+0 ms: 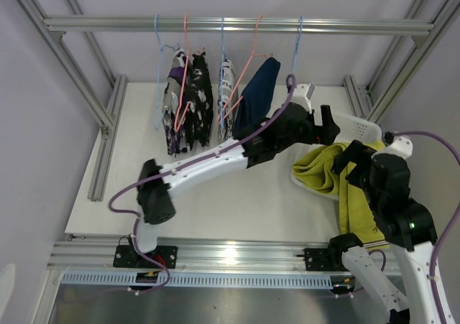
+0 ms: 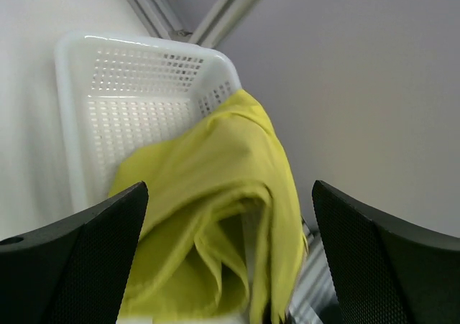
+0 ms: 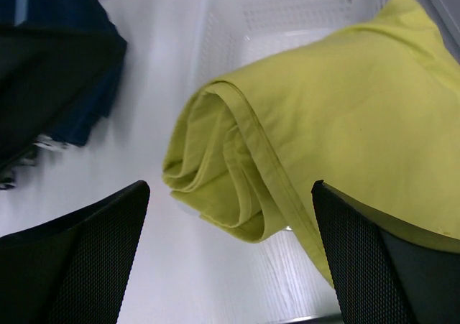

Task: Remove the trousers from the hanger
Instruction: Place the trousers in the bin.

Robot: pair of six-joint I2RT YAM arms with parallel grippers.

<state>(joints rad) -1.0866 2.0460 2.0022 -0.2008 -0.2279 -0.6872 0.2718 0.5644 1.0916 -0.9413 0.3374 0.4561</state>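
Note:
Yellow-green trousers [image 1: 325, 172] lie off the rail, bunched over the near rim of a white basket [image 1: 359, 128] and trailing down its side. My left gripper [image 1: 332, 126] hovers open above them, its fingers wide on either side of the cloth [image 2: 215, 187] without touching it. To their right my right gripper [image 1: 357, 167] is also open, with the folded edge [image 3: 237, 173] lying over the basket ahead of it. Navy blue trousers [image 1: 257, 94] and black, white and purple patterned trousers [image 1: 188, 108] hang from pink and blue hangers on the rail [image 1: 237, 25].
An empty blue hanger [image 1: 296, 45] hangs at the right end of the rail. Aluminium frame posts [image 1: 108, 133] stand at both sides of the white table [image 1: 237, 202]. The basket [image 2: 136, 87] sits at the table's back right corner, near the wall.

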